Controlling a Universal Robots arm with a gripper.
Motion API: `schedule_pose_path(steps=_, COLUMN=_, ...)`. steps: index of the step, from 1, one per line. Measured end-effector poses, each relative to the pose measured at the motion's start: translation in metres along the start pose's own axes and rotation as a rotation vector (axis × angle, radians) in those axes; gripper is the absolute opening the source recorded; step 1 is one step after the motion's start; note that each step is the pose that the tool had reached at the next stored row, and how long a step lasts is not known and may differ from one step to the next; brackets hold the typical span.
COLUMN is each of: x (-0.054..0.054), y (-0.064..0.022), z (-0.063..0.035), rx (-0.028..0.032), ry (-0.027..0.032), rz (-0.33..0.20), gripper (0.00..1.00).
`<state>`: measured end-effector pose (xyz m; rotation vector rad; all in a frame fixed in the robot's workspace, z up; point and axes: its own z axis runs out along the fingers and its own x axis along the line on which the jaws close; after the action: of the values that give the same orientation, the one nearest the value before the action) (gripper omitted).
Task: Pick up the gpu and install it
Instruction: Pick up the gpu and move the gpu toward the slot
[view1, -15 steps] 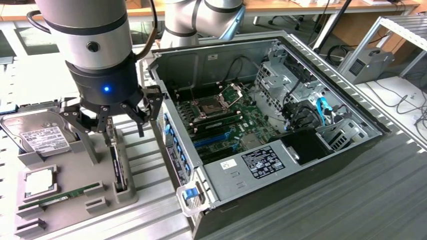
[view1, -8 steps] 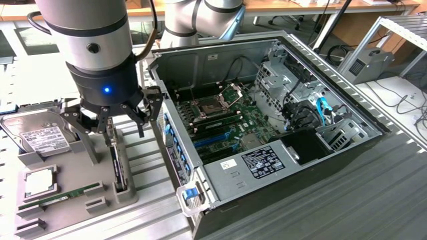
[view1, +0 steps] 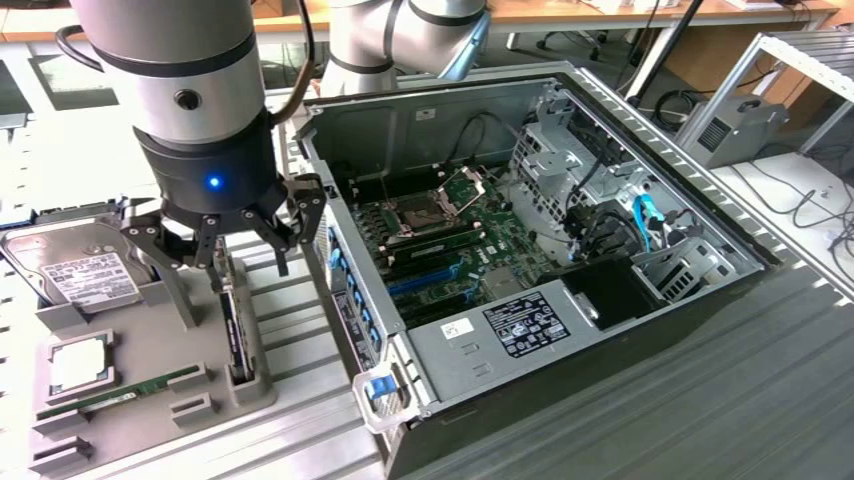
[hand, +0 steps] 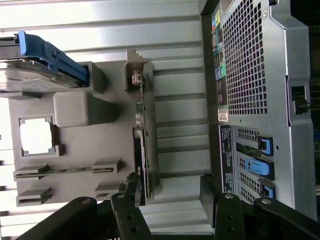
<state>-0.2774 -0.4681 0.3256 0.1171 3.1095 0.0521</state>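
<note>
Fingers spread and empty, gripper (view1: 224, 272) hovered over the gpu (view1: 235, 335), which stood on edge in the grey holder (view1: 200, 345). Exterior view showed the motherboard (view1: 454, 255) inside the case (view1: 627, 385); wrist view showed the perforated back panel (hand: 250, 75).

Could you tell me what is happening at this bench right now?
The arm's pincer hangs open over one end of the gpu, which stands on edge in its slot in the grey tray. The gpu is not yet lifted. The open PC case sits beside the tray.
</note>
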Motion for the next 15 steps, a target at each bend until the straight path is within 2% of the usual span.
schedule_pose_path(steps=15, x=0.001, y=-0.0002, z=0.0042, rx=0.0008, ry=-0.0001, rz=0.0, gripper=0.6)
